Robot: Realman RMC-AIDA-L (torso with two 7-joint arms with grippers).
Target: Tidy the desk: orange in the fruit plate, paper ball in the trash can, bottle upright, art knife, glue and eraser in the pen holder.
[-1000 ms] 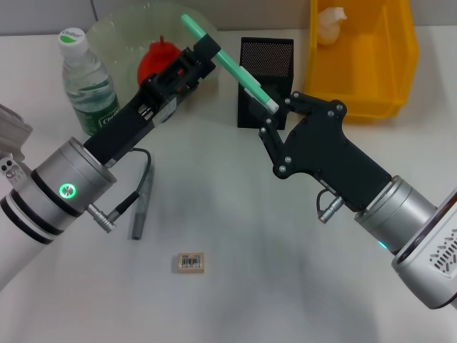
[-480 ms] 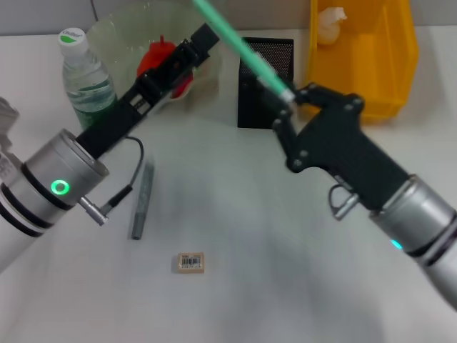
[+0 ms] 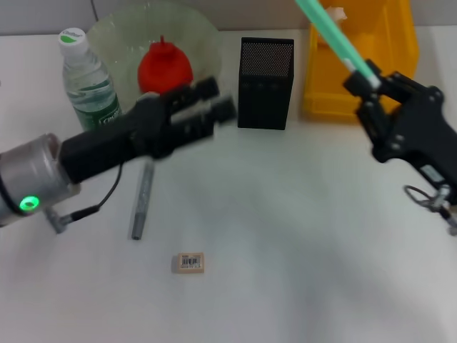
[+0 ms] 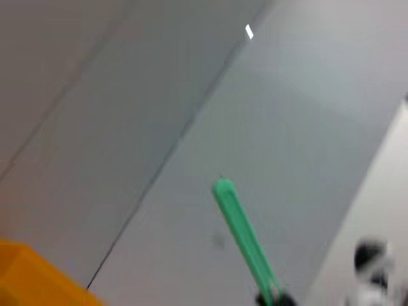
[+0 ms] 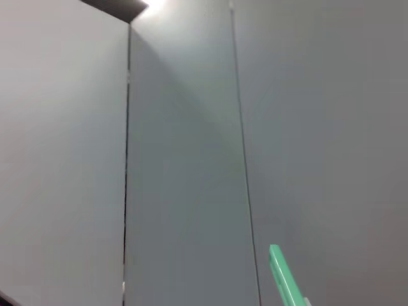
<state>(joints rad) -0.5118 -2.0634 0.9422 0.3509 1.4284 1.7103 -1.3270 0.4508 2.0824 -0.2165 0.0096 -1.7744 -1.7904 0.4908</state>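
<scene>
Looking half done: paper ball [image 3: 333, 20] is sitting in the trash can [image 3: 400, 64], orange [image 3: 164, 66] in the fruit plate [image 3: 111, 36], bottle [image 3: 87, 82] upright. Right hand [image 3: 368, 80] is pinching the green art knife [image 3: 334, 37] (beside the pen holder [image 3: 265, 82]); left hand [image 3: 214, 107] is hovering, spread. Glue [image 3: 141, 199] and eraser [image 3: 189, 262] are lying on the table [image 3: 285, 250].

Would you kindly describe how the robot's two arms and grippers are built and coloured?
Both arms have silver cylindrical wrist sections. The left gripper is matte black and elongated, behind it a glowing green ring light and a thin black cable with a metal plug. The right gripper is black, angular, studded with small screws, with a metal connector beneath.
</scene>
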